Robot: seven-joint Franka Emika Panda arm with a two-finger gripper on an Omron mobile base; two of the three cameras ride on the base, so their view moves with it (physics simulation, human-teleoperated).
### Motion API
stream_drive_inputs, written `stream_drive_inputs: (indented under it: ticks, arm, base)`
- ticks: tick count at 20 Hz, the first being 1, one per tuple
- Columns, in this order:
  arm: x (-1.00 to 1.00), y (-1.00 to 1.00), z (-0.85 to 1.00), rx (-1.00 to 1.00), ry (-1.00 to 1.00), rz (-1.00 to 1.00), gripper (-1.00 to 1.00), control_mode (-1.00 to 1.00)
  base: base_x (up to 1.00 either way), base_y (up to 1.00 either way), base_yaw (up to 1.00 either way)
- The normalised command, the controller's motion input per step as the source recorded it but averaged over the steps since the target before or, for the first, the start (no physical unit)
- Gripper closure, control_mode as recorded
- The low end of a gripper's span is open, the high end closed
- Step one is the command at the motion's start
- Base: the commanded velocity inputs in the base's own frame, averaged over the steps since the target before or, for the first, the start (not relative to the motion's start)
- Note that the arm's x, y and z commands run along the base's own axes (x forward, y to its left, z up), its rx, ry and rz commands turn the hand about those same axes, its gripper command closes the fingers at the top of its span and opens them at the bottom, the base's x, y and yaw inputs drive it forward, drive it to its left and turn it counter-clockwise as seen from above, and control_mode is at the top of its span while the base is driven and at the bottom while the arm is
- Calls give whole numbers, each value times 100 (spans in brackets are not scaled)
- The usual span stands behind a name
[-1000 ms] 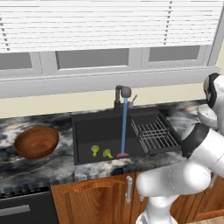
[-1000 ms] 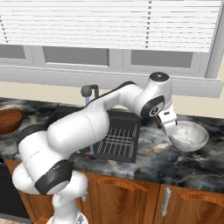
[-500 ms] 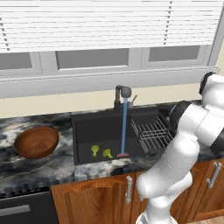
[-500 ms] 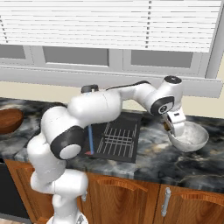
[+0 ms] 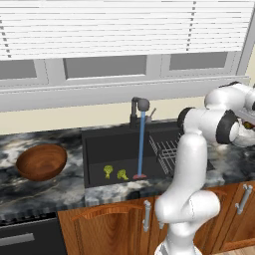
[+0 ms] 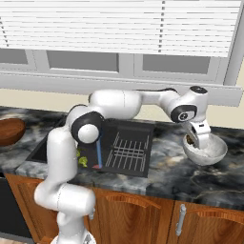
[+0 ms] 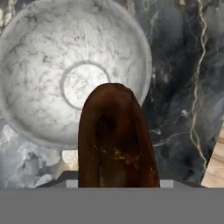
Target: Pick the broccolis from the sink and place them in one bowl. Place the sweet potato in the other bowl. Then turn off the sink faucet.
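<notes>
We see a kitchen with a dark marbled desk [image 6: 157,174] under a wide window with white blinds [image 5: 124,25]. A deep black sink [image 5: 97,149] is set into the desk, with a grey wire rack [image 6: 126,152] across its right side.

At the back edge of the sink stands the dark grey faucet [image 5: 140,107], and a blue stream of water [image 5: 141,144] runs from it down to the basin floor. Two small yellow-green broccolis lie on that floor near the front wall, one [image 5: 107,171] just beside the other [image 5: 122,174], both left of the stream.

Toward the left end of the desk sits the reddish-brown wooden bowl [image 5: 42,161], well apart from the sink. Toward the right end, past the sink, sits the pale grey speckled bowl [image 6: 206,151].

The white arm reaches across the sink to the right. Its end effector [image 6: 194,139] hangs over the near rim of the grey bowl and is clamped on the sweet potato [image 7: 117,138], a dark brown oval. In the hand view the sweet potato stands in front of the bowl's pale inside [image 7: 52,65] and hides the fingertips.
</notes>
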Motion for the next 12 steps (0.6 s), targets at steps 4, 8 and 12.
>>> stream_drive_inputs:
  ticks: [4, 8, 12]
  arm:
    - [39, -32, -24, 2, 7, 0, 100, -100]
    - [38, -18, -28, 1, 8, 0, 100, -100]
    - [34, 0, -39, 0, 11, 0, 100, -100]
  base:
    - [0, 0, 0]
    - [0, 0, 0]
    - [0, 0, 0]
